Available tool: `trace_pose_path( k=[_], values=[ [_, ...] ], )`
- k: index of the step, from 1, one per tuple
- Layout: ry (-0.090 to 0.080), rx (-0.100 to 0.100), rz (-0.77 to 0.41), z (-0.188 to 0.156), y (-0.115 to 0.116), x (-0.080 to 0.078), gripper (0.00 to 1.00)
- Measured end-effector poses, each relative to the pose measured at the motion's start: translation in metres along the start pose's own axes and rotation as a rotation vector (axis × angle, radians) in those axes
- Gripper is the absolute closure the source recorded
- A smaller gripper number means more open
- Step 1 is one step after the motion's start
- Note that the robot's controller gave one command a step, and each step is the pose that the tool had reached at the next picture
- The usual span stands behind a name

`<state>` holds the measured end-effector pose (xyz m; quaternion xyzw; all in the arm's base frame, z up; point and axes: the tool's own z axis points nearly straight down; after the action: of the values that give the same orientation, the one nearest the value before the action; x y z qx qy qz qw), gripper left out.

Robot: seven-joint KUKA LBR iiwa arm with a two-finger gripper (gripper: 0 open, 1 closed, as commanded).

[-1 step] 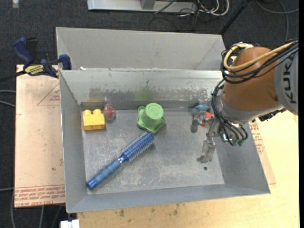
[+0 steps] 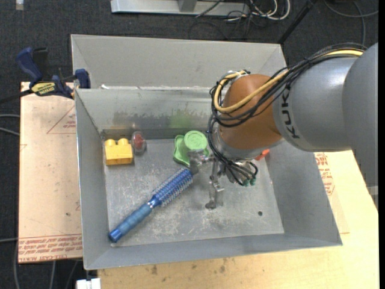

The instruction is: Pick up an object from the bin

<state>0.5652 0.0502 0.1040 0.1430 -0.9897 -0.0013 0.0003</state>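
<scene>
My gripper (image 2: 212, 196) hangs low over the bin floor in the middle right part, under the orange wrist cover. Its tip stands on or just above bare floor, a little right of the bristle end of a blue hairbrush (image 2: 155, 201), which lies slanted from the front left toward the middle. A green round cup-like thing (image 2: 190, 146) lies just up and left of the gripper, near the back wall. I see nothing held in the gripper.
A yellow toy block (image 2: 118, 151) and a small red-capped thing (image 2: 139, 142) lie at the back left. A small orange bit (image 2: 263, 154) peeks out beside the arm at the right. Bare floor lies along the front and right.
</scene>
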Motion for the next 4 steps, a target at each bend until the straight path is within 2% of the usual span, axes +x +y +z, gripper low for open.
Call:
trace_pose_path(
  k=[1, 2, 3, 4],
  values=[
    [-0.006, 0.002, 0.46, -0.028, -0.01, -0.012, 0.0],
    [-0.006, 0.006, 0.162, -0.042, -0.113, -0.035, 0.0],
    [-0.004, 0.006, -0.057, -0.015, -0.219, -0.031, 0.0],
    [-0.007, 0.003, -0.024, 0.033, -0.219, -0.031, 0.0]
  ],
)
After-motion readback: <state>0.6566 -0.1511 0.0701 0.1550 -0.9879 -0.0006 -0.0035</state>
